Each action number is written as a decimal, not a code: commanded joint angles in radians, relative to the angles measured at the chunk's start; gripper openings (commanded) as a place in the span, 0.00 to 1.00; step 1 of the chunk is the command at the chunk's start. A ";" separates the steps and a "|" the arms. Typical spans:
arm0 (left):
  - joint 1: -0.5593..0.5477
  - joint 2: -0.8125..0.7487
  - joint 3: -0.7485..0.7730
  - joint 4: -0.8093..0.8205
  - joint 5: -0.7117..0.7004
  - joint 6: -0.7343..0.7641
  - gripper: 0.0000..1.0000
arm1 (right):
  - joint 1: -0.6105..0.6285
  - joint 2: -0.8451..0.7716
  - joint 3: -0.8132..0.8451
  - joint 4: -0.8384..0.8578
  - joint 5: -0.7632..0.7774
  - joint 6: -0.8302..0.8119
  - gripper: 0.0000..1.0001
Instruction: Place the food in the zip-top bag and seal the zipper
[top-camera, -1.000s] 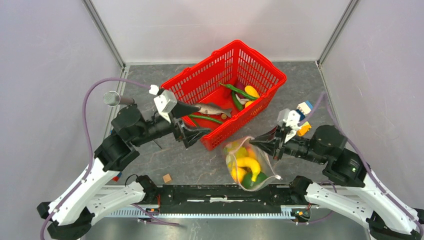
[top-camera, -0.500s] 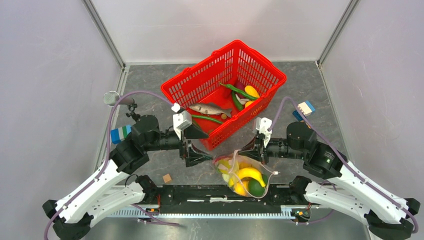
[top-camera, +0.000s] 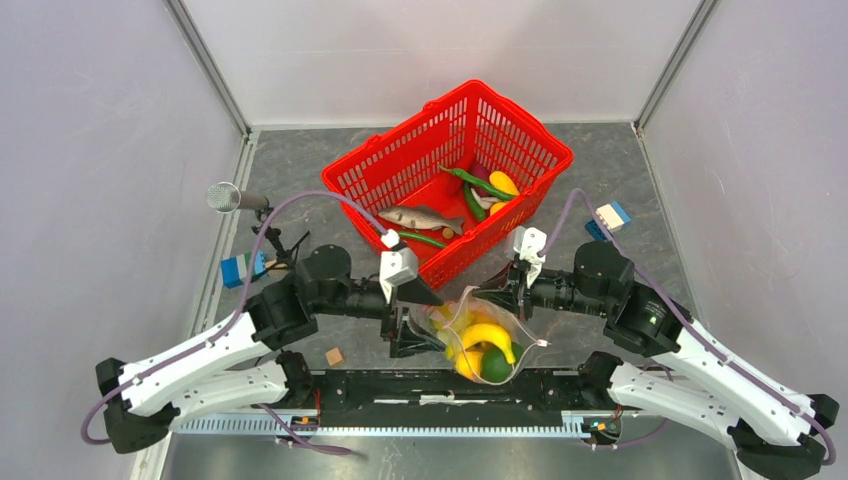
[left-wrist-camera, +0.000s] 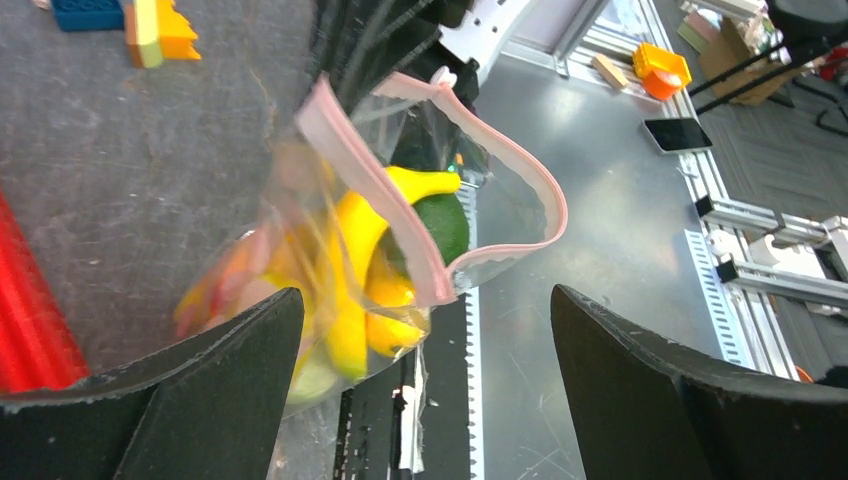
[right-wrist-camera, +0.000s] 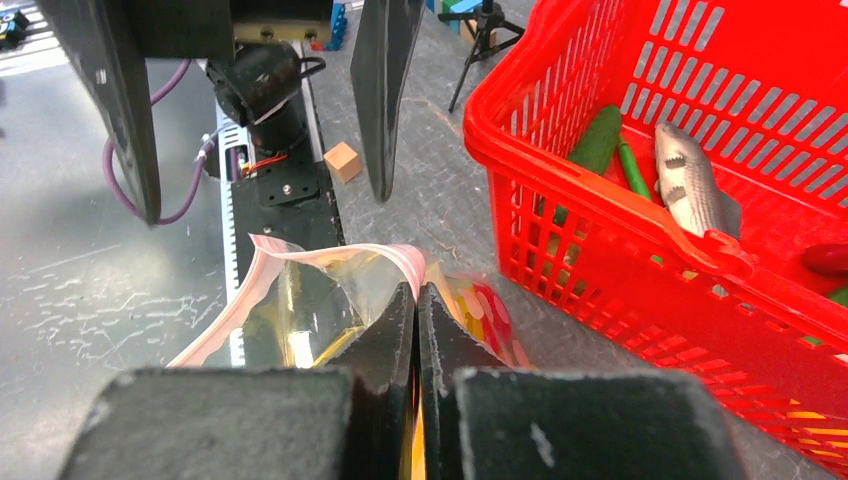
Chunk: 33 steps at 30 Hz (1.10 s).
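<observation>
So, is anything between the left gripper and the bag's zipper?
Nothing visible does. The open left gripper faces the zipper with bare air between. The right gripper pinches the zip-top bag's mouth at its far end, off that path.

No legible text, label, brand, number or sign is found on any item in the three views.

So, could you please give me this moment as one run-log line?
right tool: shut on bag rim | left tool: open, facing bag | zipper: open | bag: yellow and green food inside | basket: fish inside
</observation>
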<state>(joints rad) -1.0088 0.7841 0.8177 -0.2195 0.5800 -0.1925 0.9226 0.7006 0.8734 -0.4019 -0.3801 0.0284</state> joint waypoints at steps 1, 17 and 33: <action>-0.084 0.051 -0.007 0.054 -0.127 0.026 0.97 | 0.002 0.008 0.006 0.085 0.106 0.018 0.03; -0.070 0.248 -0.047 0.168 -0.775 0.131 1.00 | 0.003 -0.062 -0.091 0.003 0.359 0.083 0.02; 0.093 -0.048 -0.086 0.142 -0.426 0.124 1.00 | 0.002 0.012 -0.065 0.028 0.257 -0.010 0.02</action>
<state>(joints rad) -0.9165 0.8547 0.6834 -0.0662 0.0372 -0.0731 0.9226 0.6914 0.7609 -0.4042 -0.0513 0.0704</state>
